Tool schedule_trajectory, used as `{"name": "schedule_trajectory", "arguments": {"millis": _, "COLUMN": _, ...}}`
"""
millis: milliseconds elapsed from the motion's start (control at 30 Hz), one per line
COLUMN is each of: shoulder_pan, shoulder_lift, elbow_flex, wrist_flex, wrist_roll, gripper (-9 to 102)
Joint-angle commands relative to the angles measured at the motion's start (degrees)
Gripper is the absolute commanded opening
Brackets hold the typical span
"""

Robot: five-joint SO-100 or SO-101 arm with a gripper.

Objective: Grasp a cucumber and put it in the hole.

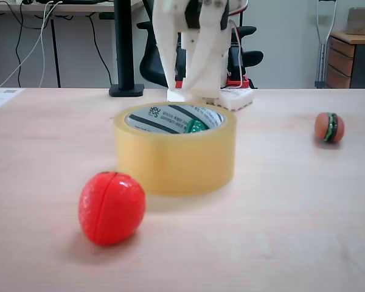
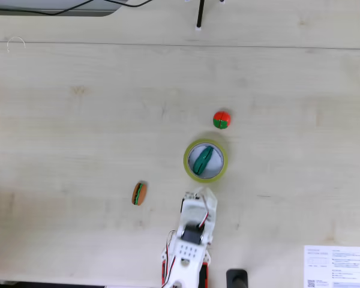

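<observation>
Cucumber lies inside the hole of the tape roll, as one fixed view from above shows it: a dark green, slightly curved piece that rests diagonally across the round opening. In the low fixed view only a small glossy green tip of the cucumber shows over the near rim, against the white core with black print. So I judge that the placing itself is done, and the step in hand is to bring the arm away cleanly.

The pincer is just beside the roll on the arm's side, apart from the roll's rim and holding nothing that I can see. Whether its fingers are apart or together, I cannot tell, because the white parts blend together from above and the low view cuts them at the top edge.

To do this step well, I would move the arm straight back toward its base, keeping it high enough not to touch the roll. The roll is light and stands free on the worktop, so a small push could shift it and tip the cucumber out.

The red tomato sits near the roll, and the small toy burger lies well apart; neither is in the way of the retreat.
</observation>
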Motion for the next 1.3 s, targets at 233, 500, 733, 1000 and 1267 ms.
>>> {"name": "schedule_trajectory", "arguments": {"millis": 233, "shoulder_pan": 0.3, "shoulder_lift": 7.5, "elbow_flex": 6.9, "wrist_flex": 4.5, "wrist_roll": 0.6, "gripper": 0}}
{"name": "schedule_trajectory", "arguments": {"millis": 500, "shoulder_pan": 0.3, "shoulder_lift": 7.5, "elbow_flex": 11.4, "wrist_flex": 4.2, "wrist_roll": 0.6, "gripper": 0}}
{"name": "schedule_trajectory", "arguments": {"millis": 733, "shoulder_pan": 0.3, "shoulder_lift": 7.5, "elbow_flex": 11.4, "wrist_flex": 6.2, "wrist_roll": 0.4, "gripper": 0}}
{"name": "schedule_trajectory", "arguments": {"millis": 1000, "shoulder_pan": 0.3, "shoulder_lift": 7.5, "elbow_flex": 11.4, "wrist_flex": 6.2, "wrist_roll": 0.4, "gripper": 0}}
{"name": "schedule_trajectory", "arguments": {"millis": 1267, "shoulder_pan": 0.3, "shoulder_lift": 7.5, "elbow_flex": 11.4, "wrist_flex": 6.2, "wrist_roll": 0.4, "gripper": 0}}
